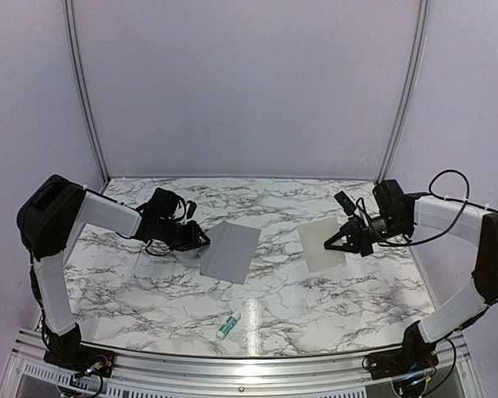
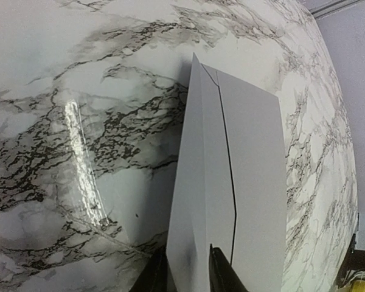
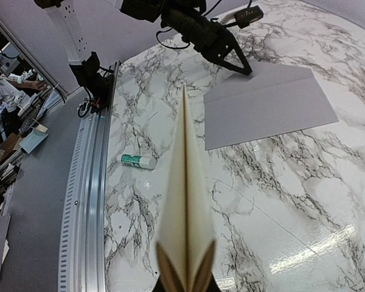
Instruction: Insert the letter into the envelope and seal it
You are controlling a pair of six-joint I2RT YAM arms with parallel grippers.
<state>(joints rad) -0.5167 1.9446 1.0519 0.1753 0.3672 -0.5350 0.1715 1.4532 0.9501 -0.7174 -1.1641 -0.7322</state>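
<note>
Left claw (image 1: pixel 201 240): jaws nearly closed, closing around the 9 o'clock edge of the envelope (image 1: pixel 230 251). In the left wrist view both fingers (image 2: pixel 222 277) flank the near edge, and that side of the sheet is raised off the desk (image 1: pixel 149 290) while the rest lies flat.

Right claw (image 1: pixel 332 243): jaws closed on the 3 o'clock edge of the letter (image 1: pixel 322 246). In the right wrist view the sheet runs edge-on straight out from between the fingertips. Cannot tell whether its far edge touches the desk.

Count:
- claws: 2, the right holding the letter, the left still closing on the envelope
- envelope: 1, grey, just left of desk centre, long axis tilted toward 1 o'clock
- letter: 1, off-white, at 3 o'clock from the envelope, near but not touching it
- tube (image 1: pixel 228 326): 1, green and white, lying on its side at 6 o'clock from the envelope, well apart, near the front rail

Letter is outside the envelope. The two sheets sit side by side with bare marble between them.
</note>
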